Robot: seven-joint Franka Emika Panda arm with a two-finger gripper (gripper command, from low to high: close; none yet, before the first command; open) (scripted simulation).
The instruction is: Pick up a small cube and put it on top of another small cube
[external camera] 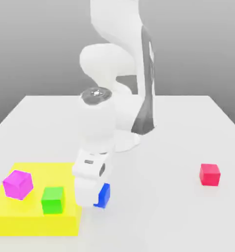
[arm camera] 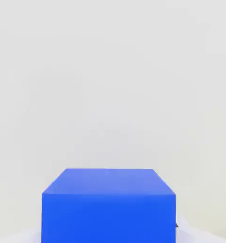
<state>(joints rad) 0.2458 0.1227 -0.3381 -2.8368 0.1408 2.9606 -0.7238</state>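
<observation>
Blue cube (external camera: 103, 195) sits lower centre of the exterior view, just right of the yellow block (external camera: 35, 225) — the fingers (arm camera: 108, 235) are closed on it, one on each side in the hand view. So the relation that counts: cube between the fingers, roughly square to them, no evident long axis. Only one arm, so no choice of side. Next move should be a straight lift, then across to whichever cube is the target; task doesn't say which. Exterior view gives the candidates: green (external camera: 52, 201) and magenta (external camera: 17, 185) cubes lower left, red cube (external camera: 209, 174) right. Hand view gives the blue cube's flat top face, which the arm mostly hides outside.
</observation>
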